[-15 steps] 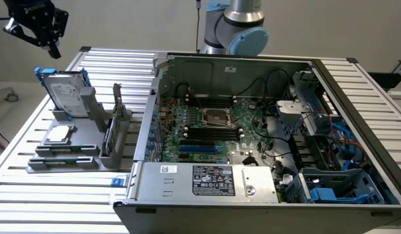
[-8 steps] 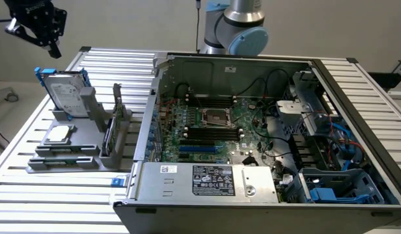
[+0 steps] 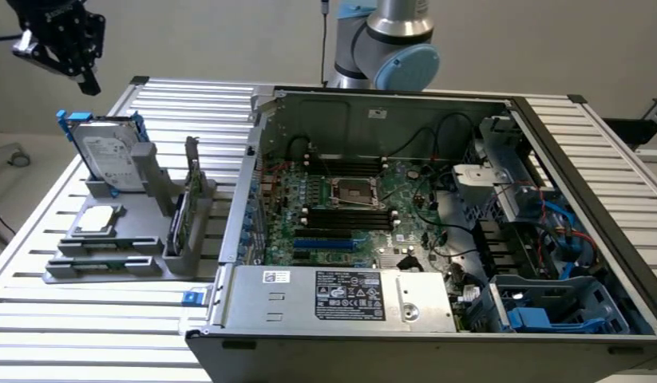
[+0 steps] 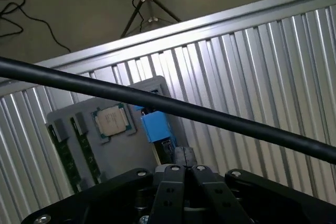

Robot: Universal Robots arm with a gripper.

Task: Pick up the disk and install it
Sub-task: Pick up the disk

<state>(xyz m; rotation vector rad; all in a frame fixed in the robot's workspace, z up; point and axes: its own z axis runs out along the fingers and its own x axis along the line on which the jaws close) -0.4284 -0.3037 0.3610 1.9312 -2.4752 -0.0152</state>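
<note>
So the disk point(image 3: 102, 152) is parked on end in a slot of the grey parts holder point(image 3: 147, 239), over on the exterior view's left side of the ribbed aluminium table point(image 3: 51, 319), outside the PC. Its long axis runs pretty much up and down, with the top leaning a little toward the exterior view's left. The broad face is turned toward the chip and the exterior camera.

Looks-wise it's a silver-grey metal hard drive with a white label on the face, and the blue plastic carrier point(image 3: 64, 124) wraps its edges, with blue tabs poking out at both top corners. From the wrist view you mostly get the blue end of it, right beside the processor chip point(image 4: 111, 120).

The gripper point(image 3: 89, 80) hangs up in the air above the disk, off toward the exterior view's left and well apart from it. The claw is pinched closed with the fingers point(image 4: 173, 182) pressed together and nothing between them.

On the same holder, the chip lies flat in front of the disk, a green circuit card point(image 3: 184, 215) stands on edge next to it, and memory sticks point(image 3: 104, 259) lie at the near end.
</note>
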